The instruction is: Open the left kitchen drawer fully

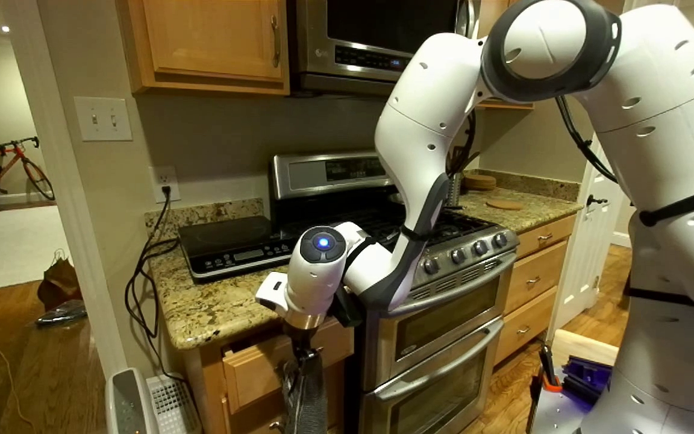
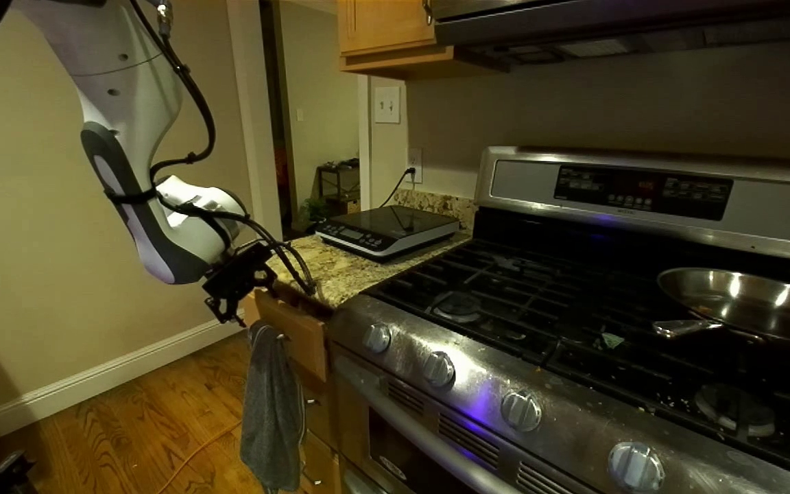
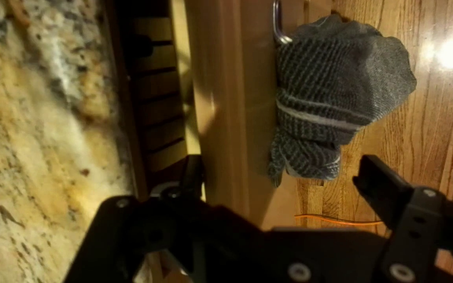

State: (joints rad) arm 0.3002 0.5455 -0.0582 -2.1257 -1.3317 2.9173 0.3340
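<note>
The left kitchen drawer is pulled partly out below the counter in both exterior views. In the wrist view its front panel runs top to bottom, with slatted compartments showing in a dark gap behind it. My gripper is open and straddles the panel. One finger is at the panel's inner top edge by the gap; the other is out over the floor, apart from the panel. In an exterior view the gripper is above the drawer's far end. A grey towel hangs from the metal handle.
The granite counter lies close beside the gripper. A portable cooktop stands on it. The stove and oven adjoin the drawer, with a pan on the burners. A floor appliance and black cords are at the counter's end.
</note>
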